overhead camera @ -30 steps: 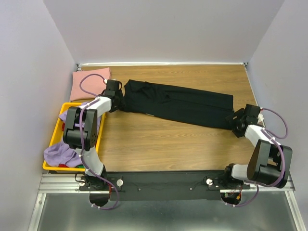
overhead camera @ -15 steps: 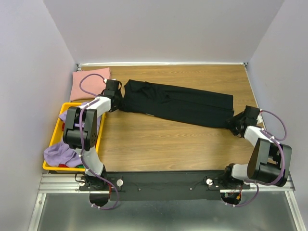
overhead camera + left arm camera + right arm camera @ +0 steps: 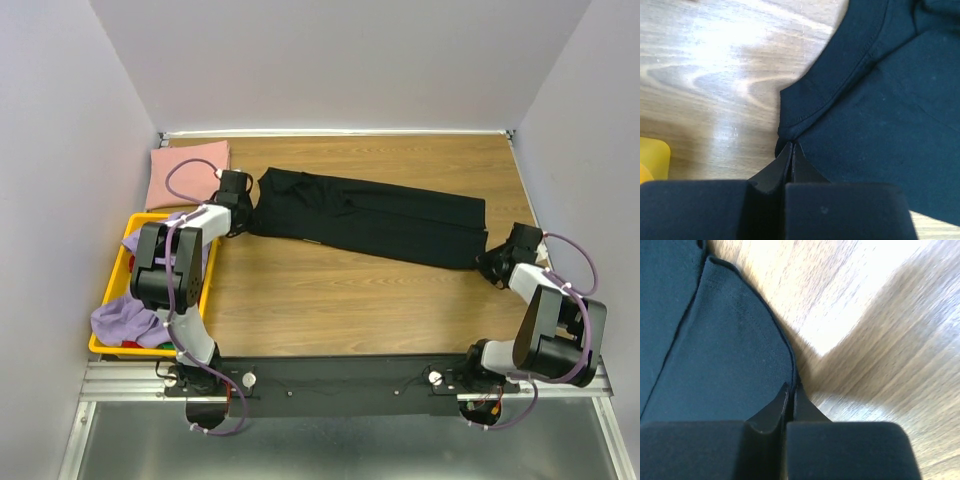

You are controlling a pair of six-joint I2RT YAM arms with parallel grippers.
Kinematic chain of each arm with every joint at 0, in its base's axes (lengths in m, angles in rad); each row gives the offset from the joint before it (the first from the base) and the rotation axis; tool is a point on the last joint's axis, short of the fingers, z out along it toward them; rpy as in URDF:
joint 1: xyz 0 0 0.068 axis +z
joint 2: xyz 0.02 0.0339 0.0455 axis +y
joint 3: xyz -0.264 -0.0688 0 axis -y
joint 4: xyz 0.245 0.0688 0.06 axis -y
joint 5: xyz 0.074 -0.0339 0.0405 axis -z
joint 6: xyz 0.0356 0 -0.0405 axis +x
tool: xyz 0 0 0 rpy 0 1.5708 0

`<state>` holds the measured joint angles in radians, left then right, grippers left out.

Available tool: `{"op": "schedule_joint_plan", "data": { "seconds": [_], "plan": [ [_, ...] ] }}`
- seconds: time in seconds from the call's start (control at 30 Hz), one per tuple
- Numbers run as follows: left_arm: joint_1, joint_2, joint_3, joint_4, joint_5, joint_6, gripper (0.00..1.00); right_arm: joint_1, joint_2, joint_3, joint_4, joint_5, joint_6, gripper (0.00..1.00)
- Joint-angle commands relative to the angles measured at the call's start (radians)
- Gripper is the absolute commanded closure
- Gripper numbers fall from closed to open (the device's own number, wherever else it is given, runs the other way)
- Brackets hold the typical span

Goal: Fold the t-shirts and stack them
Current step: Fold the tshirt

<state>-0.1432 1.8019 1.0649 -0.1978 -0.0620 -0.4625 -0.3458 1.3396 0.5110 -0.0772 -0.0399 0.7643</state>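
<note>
Scene: black tee (image 3: 365,215) lies flat on table (image 3: 330,300), right of yellow crate (image 3: 112,285). It looks folded lengthwise into a long strip running away from the crate.

L gripper (image 3: 791,148) is at the strip's crate-side end, jaws closed, pinching the cloth edge by a stitched hem. R gripper (image 3: 791,388) is at the end farthest from the crate, jaws together on the edge there too. Can't tell how many layers either pinch has caught.

Others: pink tee (image 3: 187,172) folded, just behind the crate. A lavender tee (image 3: 125,320) is bunched in the crate & hangs over its left rim.

Handling (judged): tee is light, soft, floppy, w/ no stiffness, so it'll sag betw. grips & drag on the wood. Not fragile. Best hold = the two end edges, thru all layers, at hem/seam where cloth is thicker. Keep strip taut on lift or layers may slide apart.

Step (judged): both ends gripped, prob. pulling the strip nearer & straightening it next. Risk: a top-layer-only pinch would let the fold open.
</note>
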Motion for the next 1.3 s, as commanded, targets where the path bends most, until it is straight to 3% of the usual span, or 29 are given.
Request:
{"op": "schedule_joint_plan", "data": {
  "seconds": [0.0,0.23,0.5,0.53,0.6,0.63,0.67,0.73,0.77,0.83,0.93,1.0,1.17,1.27],
  "plan": [
    [0.025,-0.076,-0.086,-0.022,-0.010,-0.018,1.00,-0.036,-0.003,-0.014,-0.068,0.112,-0.043,0.98],
    [0.048,-0.330,-0.348,-0.040,0.025,-0.097,1.00,-0.107,-0.029,0.035,-0.225,0.241,-0.054,0.98],
    [0.019,-0.677,-0.591,-0.028,0.123,-0.286,1.00,-0.125,-0.057,0.061,-0.257,0.278,-0.075,0.92],
    [0.016,-0.696,-0.603,-0.026,0.139,-0.301,1.00,-0.125,-0.056,0.061,-0.260,0.275,-0.082,0.89],
    [0.005,-0.729,-0.626,-0.025,0.152,-0.324,1.00,-0.125,-0.066,0.066,-0.274,0.265,-0.098,0.70],
    [0.001,-0.736,-0.628,-0.026,0.151,-0.329,0.93,-0.125,-0.072,0.069,-0.286,0.265,-0.105,0.48],
    [-0.002,-0.740,-0.626,-0.035,0.149,-0.334,0.88,-0.125,-0.085,0.075,-0.291,0.262,-0.118,0.38],
    [-0.002,-0.766,-0.623,-0.041,0.151,-0.337,0.74,-0.125,-0.141,0.086,-0.294,0.239,-0.151,0.28],
    [-0.002,-0.780,-0.620,-0.049,0.133,-0.346,0.52,-0.125,-0.164,0.092,-0.294,0.218,-0.161,0.22],
    [-0.002,-0.825,-0.611,-0.069,0.101,-0.355,0.30,-0.125,-0.230,0.103,-0.294,0.193,-0.166,0.15],
    [-0.002,-0.874,-0.582,-0.092,0.070,-0.344,0.19,-0.113,-0.292,0.119,-0.268,0.097,-0.160,0.14],
    [-0.002,-0.886,-0.537,-0.103,0.033,-0.300,0.19,-0.085,-0.316,0.121,-0.230,0.043,-0.160,0.12],
    [-0.039,-0.859,-0.430,0.033,0.086,-0.095,0.19,0.146,-0.309,0.136,-0.047,-0.126,-0.160,0.15],
    [-0.074,-0.733,-0.359,0.090,0.119,-0.016,0.22,0.339,-0.151,0.211,0.008,-0.179,-0.157,0.19]
  ]
}}
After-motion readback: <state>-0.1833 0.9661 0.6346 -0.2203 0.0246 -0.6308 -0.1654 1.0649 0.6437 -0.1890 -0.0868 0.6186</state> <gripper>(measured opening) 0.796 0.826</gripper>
